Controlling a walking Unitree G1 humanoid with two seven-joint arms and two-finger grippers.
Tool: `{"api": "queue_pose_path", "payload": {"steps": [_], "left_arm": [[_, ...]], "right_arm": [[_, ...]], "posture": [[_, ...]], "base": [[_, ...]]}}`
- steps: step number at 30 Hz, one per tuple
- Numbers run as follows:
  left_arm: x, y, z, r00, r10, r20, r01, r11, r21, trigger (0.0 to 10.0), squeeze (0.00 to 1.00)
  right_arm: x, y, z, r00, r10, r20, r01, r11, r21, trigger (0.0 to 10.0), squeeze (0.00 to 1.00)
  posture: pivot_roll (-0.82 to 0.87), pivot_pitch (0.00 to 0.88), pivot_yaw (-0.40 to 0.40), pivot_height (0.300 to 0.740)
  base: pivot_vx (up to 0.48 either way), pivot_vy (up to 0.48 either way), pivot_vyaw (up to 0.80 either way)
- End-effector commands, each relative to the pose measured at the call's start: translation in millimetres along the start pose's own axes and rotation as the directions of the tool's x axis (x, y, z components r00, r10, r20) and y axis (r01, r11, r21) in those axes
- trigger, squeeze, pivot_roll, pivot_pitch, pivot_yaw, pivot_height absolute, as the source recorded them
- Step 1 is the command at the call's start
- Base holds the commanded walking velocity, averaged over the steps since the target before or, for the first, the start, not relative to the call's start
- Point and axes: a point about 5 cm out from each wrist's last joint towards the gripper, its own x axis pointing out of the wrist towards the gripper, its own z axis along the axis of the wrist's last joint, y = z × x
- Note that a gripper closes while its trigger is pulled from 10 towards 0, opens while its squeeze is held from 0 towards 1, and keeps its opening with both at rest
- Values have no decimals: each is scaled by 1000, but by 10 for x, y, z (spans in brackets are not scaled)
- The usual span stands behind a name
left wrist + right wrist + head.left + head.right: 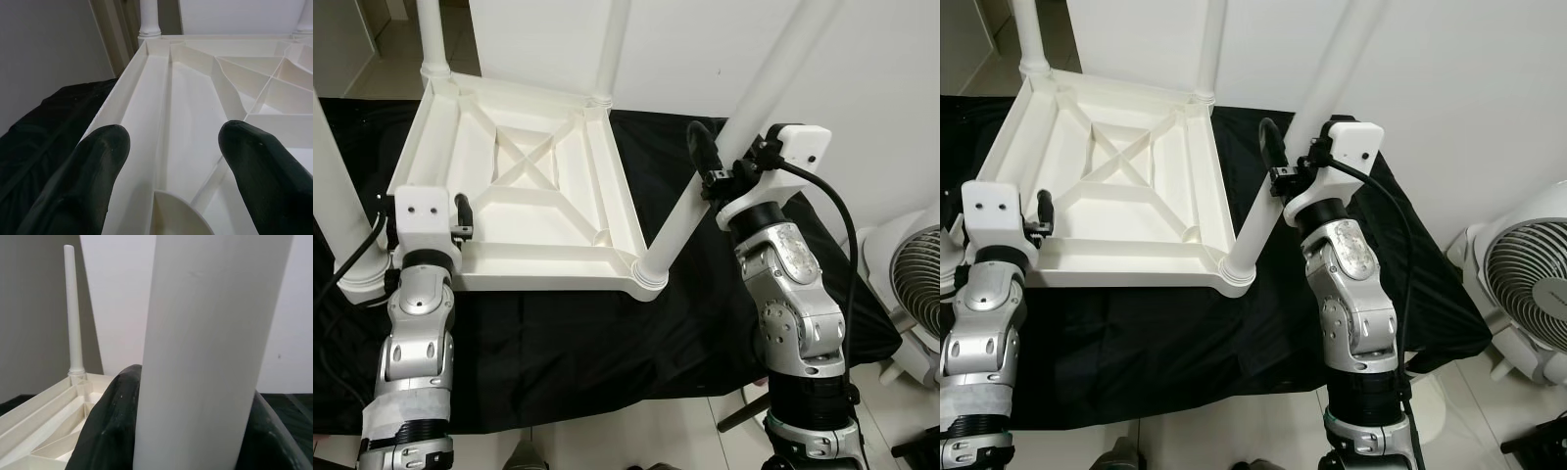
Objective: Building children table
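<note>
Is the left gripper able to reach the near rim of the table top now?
Probably yes: the left gripper is open right at the table top rim, with nothing between them.

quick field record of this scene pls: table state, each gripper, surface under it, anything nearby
table: white tabletop upside down, legs pointing up
right gripper: shut on near-right leg
left gripper: open, fingers astride the tabletop's near-left edge
surface: black cloth
nearby: white fan on the floor, to the robot's right
</note>
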Motion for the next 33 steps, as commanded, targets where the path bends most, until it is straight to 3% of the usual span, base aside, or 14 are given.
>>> {"api": "queue_pose_path", "payload": {"steps": [1,4,7,12,13,14,18,20,23,31,33], "left_arm": [[43,348,340,976,186,113,-193,980,57,10000,0],[41,328,394,975,184,120,-192,980,56,10000,0],[20,237,618,966,197,170,-211,975,70,10000,0],[15,192,689,964,191,186,-206,976,65,10000,0],[11,9,835,968,127,215,-144,988,65,10000,0],[6,-61,885,970,100,223,-118,991,69,10000,0],[6,-126,933,970,74,231,-90,994,61,10000,0],[17,-310,1091,967,-7,253,-7,998,57,10000,0],[26,-413,1180,963,-49,266,32,997,66,10000,0],[58,-483,1208,967,-74,244,58,996,73,10000,0],[69,-463,1197,973,-84,215,70,995,74,10000,0]], "right_arm": [[-262,-669,45,935,-351,44,354,923,-153,0,0],[-295,-698,-1,931,-365,28,364,917,-161,0,0],[-450,-861,-248,901,-430,-53,419,897,-143,0,0],[-513,-927,-345,882,-463,-89,452,885,-114,0,0],[-611,-1030,-532,843,-515,-157,510,857,-76,0,0],[-642,-1058,-594,829,-530,-178,528,847,-63,0,0],[-668,-1085,-653,815,-545,-197,547,836,-52,0,0],[-687,-1138,-834,779,-574,-253,598,801,27,0,0],[-669,-1157,-956,763,-578,-288,619,782,71,0,0],[-696,-1213,-1109,734,-592,-333,653,750,106,0,0],[-745,-1250,-1144,711,-616,-339,687,712,146,0,0]], "posture": [[139,70,-62,740],[141,73,-60,740],[147,78,-60,740],[153,80,-64,740],[160,81,-67,740],[160,81,-67,740],[167,80,-67,740],[178,78,-67,740],[182,78,-65,740],[188,83,-57,740],[190,86,-44,740]], "base": [[0,0,0],[0,0,0],[0,0,0],[0,0,0],[0,0,0],[0,0,0],[0,0,0],[0,0,0],[0,0,0],[0,0,0],[0,0,0]]}}
